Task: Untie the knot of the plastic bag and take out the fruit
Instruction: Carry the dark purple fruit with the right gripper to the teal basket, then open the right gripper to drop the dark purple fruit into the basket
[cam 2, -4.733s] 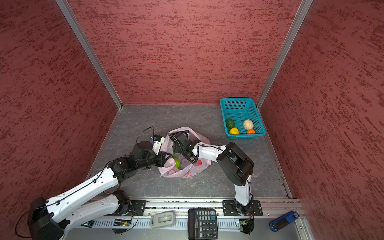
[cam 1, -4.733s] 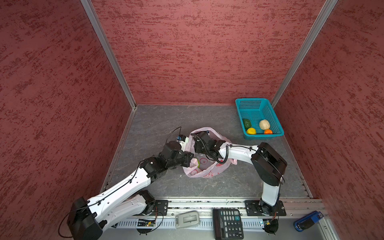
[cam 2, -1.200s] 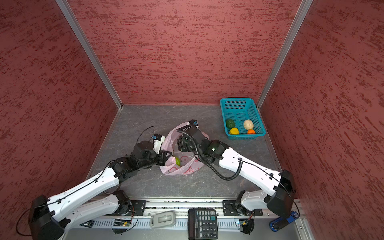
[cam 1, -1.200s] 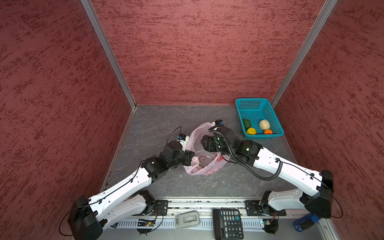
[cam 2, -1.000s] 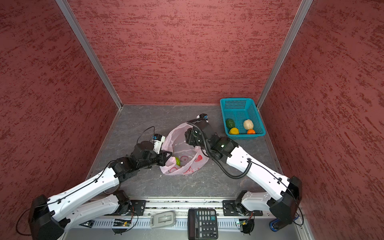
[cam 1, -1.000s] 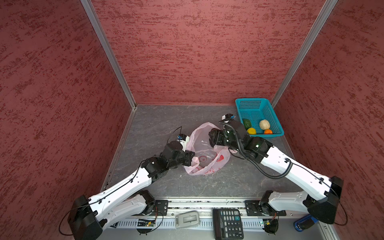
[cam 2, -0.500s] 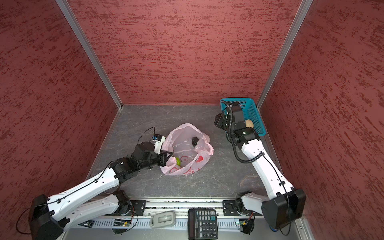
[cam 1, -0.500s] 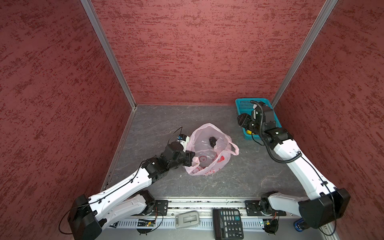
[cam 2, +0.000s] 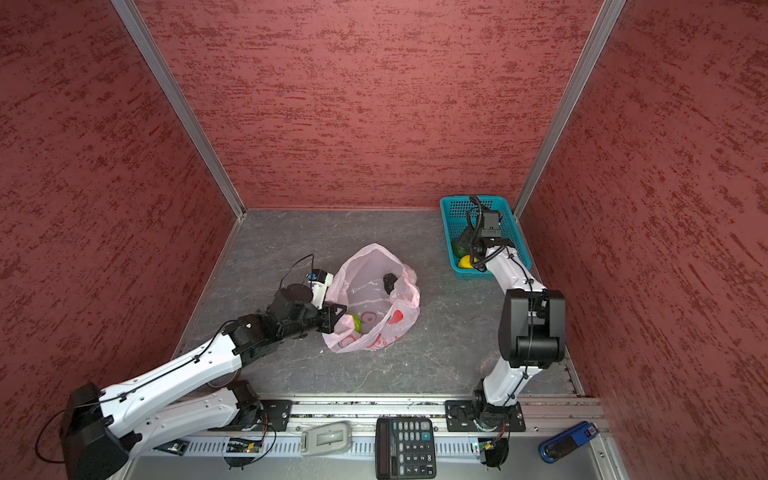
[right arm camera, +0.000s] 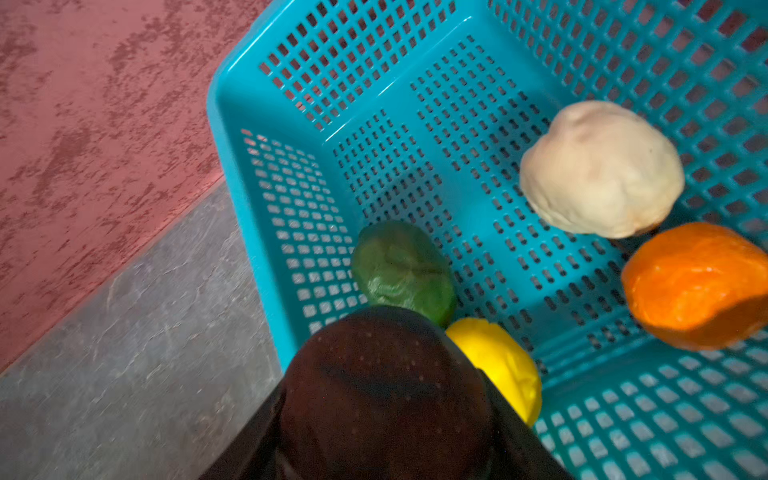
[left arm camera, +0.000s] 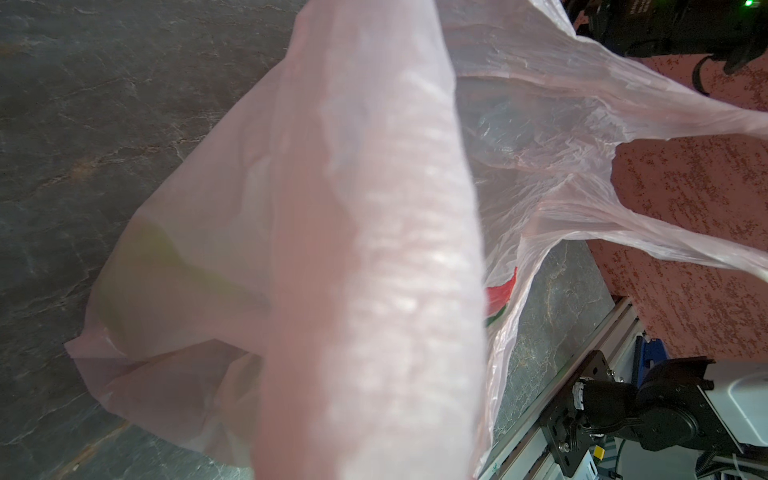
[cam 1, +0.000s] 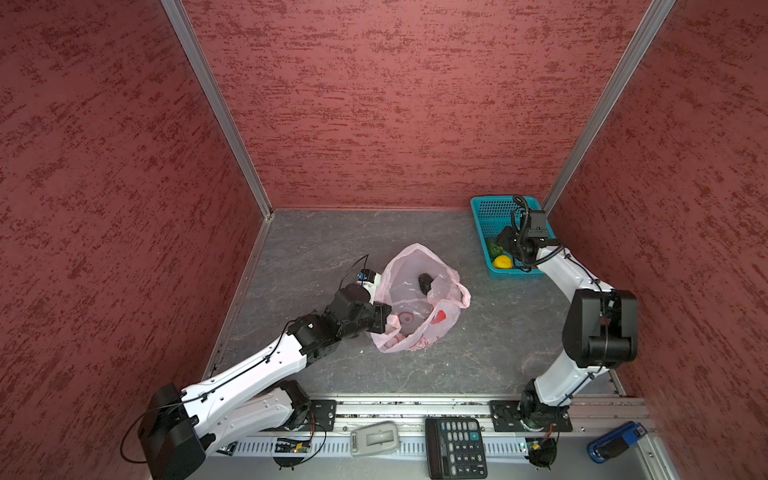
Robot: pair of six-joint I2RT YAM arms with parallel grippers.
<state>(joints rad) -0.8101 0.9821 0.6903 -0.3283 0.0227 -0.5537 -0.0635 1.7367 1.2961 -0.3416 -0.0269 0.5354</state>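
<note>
**Legible Markings**

No text can be read with certainty. The plastic bag [cam 1: 405, 291] carries red printed marks and a row of small red characters near its lower edge, all too small to read. The calculator [cam 2: 405, 446] at the front rail shows key legends, also too small. The label on the blue device [cam 2: 567, 444] is illegible.

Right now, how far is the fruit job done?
Done: the plastic bag is untied; dark green, yellow, cream and orange fruit lie in the basket. In hand: the right hand holds a dark brown fruit over it; the left hand grips the bag's edge. Left: a bright green fruit and a dark piece inside the bag.
</note>
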